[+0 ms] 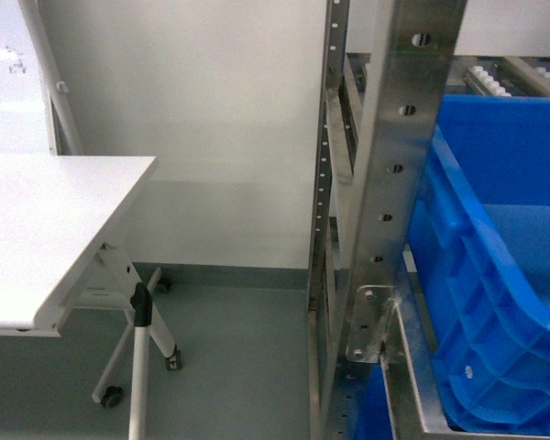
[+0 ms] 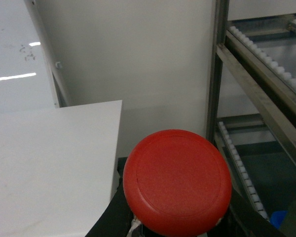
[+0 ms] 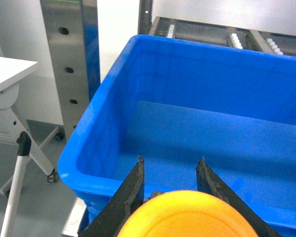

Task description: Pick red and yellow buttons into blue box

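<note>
White wall and grey floor lie behind our rack. Our left gripper [image 2: 175,224] is clamped on the red button [image 2: 176,181], beside the white table [image 2: 49,163]. Our right gripper [image 3: 170,173] holds the yellow button [image 3: 187,215] just before the near rim of the blue box [image 3: 96,128] — fingers [image 3: 133,185] closed around it. A metal post [image 1: 394,174] stands left of the box.

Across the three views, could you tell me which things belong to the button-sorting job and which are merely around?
Part of the job:
- red button, held in the left gripper
- yellow button, held in the right gripper
- blue box

Merely around:
- white folding table
- metal rack post
- roller rails
</note>
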Motion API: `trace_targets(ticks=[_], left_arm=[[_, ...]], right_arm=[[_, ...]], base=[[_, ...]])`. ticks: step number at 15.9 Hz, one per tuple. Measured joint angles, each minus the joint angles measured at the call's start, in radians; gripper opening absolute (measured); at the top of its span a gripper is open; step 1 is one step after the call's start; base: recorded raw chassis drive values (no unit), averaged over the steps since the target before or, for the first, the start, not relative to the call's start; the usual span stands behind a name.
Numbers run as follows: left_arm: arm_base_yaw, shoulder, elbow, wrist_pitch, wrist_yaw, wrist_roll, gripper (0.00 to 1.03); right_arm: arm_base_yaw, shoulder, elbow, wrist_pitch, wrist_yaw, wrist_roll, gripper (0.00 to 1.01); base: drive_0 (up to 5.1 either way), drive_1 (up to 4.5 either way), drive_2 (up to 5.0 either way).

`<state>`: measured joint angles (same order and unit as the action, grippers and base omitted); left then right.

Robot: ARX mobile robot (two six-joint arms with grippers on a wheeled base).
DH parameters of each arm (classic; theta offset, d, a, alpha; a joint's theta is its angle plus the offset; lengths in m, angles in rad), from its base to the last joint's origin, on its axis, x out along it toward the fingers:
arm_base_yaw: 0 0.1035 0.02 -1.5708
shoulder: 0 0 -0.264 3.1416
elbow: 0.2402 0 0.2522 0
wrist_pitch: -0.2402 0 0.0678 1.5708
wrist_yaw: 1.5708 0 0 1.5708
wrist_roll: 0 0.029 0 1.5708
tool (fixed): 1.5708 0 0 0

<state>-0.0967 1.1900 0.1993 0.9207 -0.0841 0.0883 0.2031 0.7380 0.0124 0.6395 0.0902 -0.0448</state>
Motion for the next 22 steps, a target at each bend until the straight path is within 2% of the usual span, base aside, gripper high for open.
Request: trace_targets(ticks=[12,22], left_arm=[[0.000,0.000,0.000,0.002,0.001,0.000,0.25],[0.000,0.000,0.000,-0.005,0.001,0.000,0.25]], right_arm=[[0.000,0.000,0.000,0.002,0.000,0.000,0.28],[0.000,0.000,0.000,0.000,0.000,0.000,0.28]], base=[[4.8,-3.64,-1.0],[5.0,-2.33,-2.3]])
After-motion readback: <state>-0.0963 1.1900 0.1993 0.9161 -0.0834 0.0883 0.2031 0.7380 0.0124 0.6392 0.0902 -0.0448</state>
